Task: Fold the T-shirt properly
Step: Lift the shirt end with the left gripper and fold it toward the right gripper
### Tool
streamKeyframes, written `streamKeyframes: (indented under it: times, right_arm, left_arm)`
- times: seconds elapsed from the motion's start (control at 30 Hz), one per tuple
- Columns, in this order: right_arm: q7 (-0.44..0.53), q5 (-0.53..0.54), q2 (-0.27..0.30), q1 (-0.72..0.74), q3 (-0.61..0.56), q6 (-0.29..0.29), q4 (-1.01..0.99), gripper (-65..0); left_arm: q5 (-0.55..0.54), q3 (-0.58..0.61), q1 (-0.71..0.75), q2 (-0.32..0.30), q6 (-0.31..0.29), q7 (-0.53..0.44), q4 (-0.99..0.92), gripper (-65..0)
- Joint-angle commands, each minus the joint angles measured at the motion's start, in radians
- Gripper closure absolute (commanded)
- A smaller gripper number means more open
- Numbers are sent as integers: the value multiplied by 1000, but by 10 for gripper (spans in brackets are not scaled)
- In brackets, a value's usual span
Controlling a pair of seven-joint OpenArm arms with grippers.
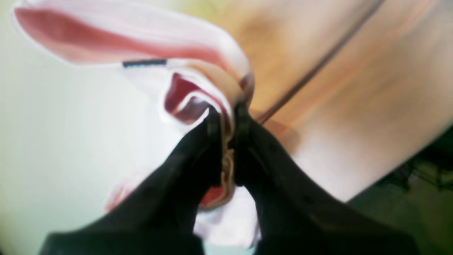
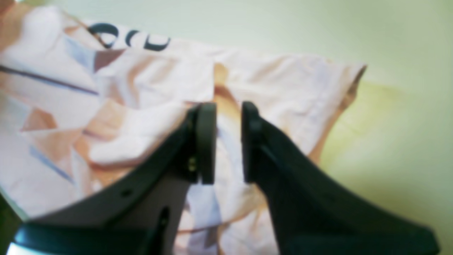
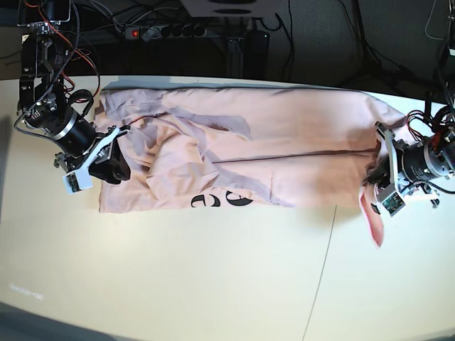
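Left of the base frame, your right gripper (image 3: 106, 162) hovers well above the bunched end of the T-shirt (image 3: 284, 153), a pale pink garment stretched across the white table (image 3: 213, 270), its long axis running left to right from one arm to the other. The right wrist view shows those jaws partly apart, with nothing between them; the cloth showing in the gap lies well below, and the pads do not press the fabric. Black lettering (image 3: 220, 200) peeks out along the shirt's lower edge at centre, and a dark seam line runs rightward along the middle.

At the right of the frame, your left gripper (image 3: 380, 174) is closed tight on the shirt's other end, a loose flap hanging below it toward the lower right.

The relation that governs your next move: each claw is at one end of the long axis, the cloth lying between them, so the crumpled left end is nearer the right arm, and the pinched right end belongs to the left. Any fold across the length likely means carrying one end toward the other.

The left wrist view alone shows the layers of fabric squeezed between the closed left gripper (image 1: 226, 117) pads. The right wrist view alone shows the right gripper (image 2: 228, 141) gap. Only the base view gives you the garment's whole lie.
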Motion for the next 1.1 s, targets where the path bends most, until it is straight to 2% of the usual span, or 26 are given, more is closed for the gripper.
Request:
streamKeyframes:
  times: [0.0, 0.33, 0.47, 0.53, 0.67, 0.93, 1.07]
  right_arm:
    - [25, 11, 14, 12, 9, 72, 18, -135]
    - [25, 11, 14, 13, 9, 72, 18, -135]
    - [25, 11, 14, 12, 9, 72, 18, -135]
    - [25, 11, 14, 13, 9, 72, 18, -135]
    - [24, 11, 15, 12, 9, 72, 18, -135]
    - [25, 11, 35, 12, 10, 72, 18, -135]
    - [25, 12, 48, 12, 10, 72, 18, -135]
  left_arm:
    - [12, -13, -6, 3, 16, -24, 35, 0]
    - [20, 42, 19, 207, 34, -27, 121, 0]
    - [103, 153, 22, 278, 40, -43, 126, 0]
    - [165, 212, 23, 312, 72, -54, 126, 0]
    - [256, 291, 22, 370, 94, -81, 125, 0]
    - [278, 309, 18, 500, 101, -94, 50, 0]
    - [296, 309, -17, 527, 101, -104, -6, 0]
